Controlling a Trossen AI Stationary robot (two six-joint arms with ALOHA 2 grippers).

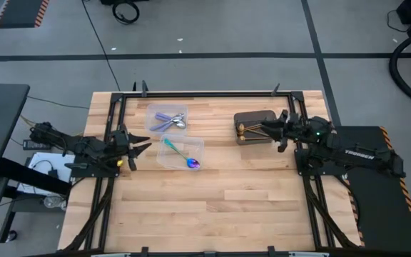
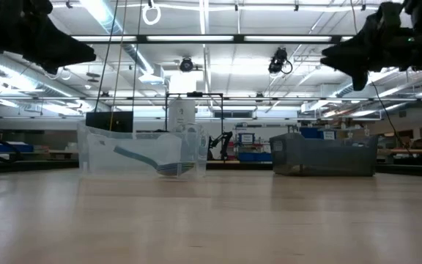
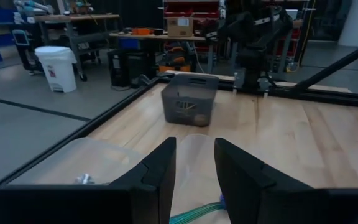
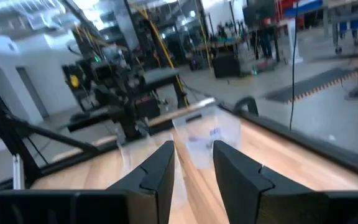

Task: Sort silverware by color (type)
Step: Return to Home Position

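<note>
Right pincer (image 1: 264,130), spread and empty, should rise clear of the dark grey plastic bin (image 1: 252,116); left pincer (image 1: 145,147) hovers spread.

Left gripper (image 1: 141,145) aloft, fingers narrowly apart; right gripper (image 1: 268,130) aloft opposite, fingers likewise narrowly apart

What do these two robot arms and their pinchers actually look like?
Both arms are black, slim and jointed. The right arm carries white TROSSEN lettering and a small green light; the left arm shows a small yellow spot. The left gripper and right gripper each end in two flat, angular dark fingers.
</note>
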